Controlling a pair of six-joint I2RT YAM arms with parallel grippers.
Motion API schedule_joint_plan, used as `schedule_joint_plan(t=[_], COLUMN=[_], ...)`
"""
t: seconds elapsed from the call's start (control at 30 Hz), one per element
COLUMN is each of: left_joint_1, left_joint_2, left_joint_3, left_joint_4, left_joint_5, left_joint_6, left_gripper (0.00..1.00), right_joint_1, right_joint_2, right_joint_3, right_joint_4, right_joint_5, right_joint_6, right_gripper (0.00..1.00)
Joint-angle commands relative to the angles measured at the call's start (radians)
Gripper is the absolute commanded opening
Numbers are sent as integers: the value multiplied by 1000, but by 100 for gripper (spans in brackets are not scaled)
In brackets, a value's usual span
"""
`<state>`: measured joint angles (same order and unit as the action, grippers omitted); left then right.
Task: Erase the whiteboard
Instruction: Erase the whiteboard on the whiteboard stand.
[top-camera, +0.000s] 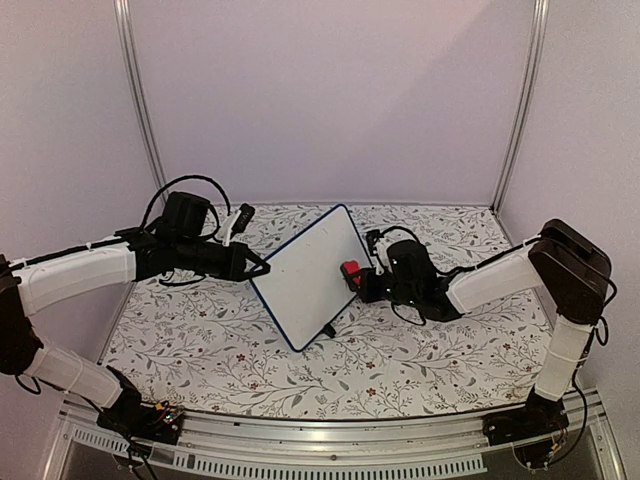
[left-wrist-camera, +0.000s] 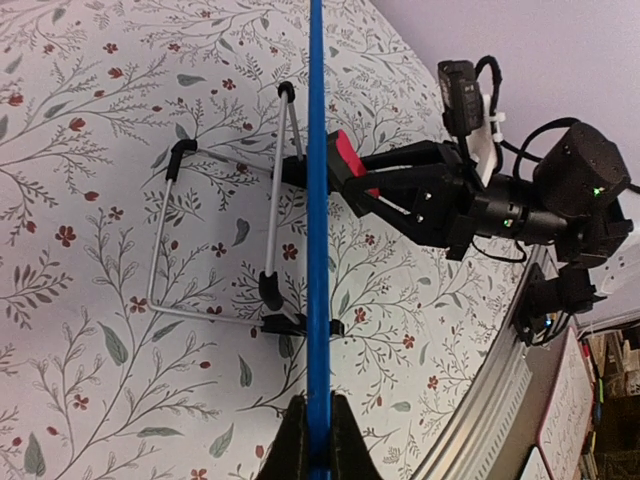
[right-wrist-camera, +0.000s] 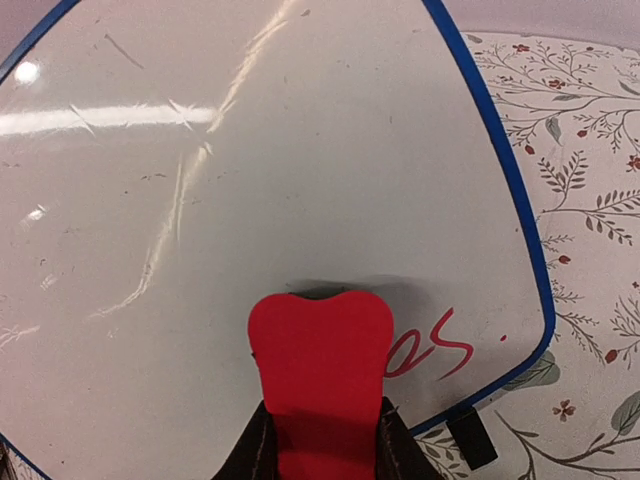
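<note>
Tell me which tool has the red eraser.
The right tool: it pinches the red eraser against the whiteboard, beside red writing. The left tool clamps only the board's blue rim.

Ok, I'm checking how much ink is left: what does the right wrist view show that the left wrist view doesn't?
Only the right wrist view: the whiteboard face-on, mostly clean, with red writing near a corner beside the eraser. Only the left wrist view: the board edge-on, the wire stand behind it, and the left gripper shut on its blue rim. Both: the red eraser in the right gripper at the board, and the floral cloth.
</note>
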<state>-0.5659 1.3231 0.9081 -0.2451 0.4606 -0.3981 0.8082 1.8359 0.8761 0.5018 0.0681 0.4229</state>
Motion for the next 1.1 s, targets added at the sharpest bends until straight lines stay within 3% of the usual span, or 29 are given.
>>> schedule_joint_plan(t=[0.0, 0.1, 1.07], left_joint_1=[9, 11, 13], left_joint_2=[8, 9, 5], left_joint_3=[17, 17, 15], left_joint_4=[18, 21, 24], left_joint_5=[40, 46, 52], left_joint_6=[8, 7, 3], left_gripper=[0, 0, 0], right_joint_1=[-6, 1, 103], right_joint_2=[44, 48, 53], right_joint_3=[-11, -42, -137], right_joint_4=[-10, 9, -5], right_joint_5=[-56, -104, -75], right_joint_6=[15, 30, 75], right_gripper=[19, 19, 17])
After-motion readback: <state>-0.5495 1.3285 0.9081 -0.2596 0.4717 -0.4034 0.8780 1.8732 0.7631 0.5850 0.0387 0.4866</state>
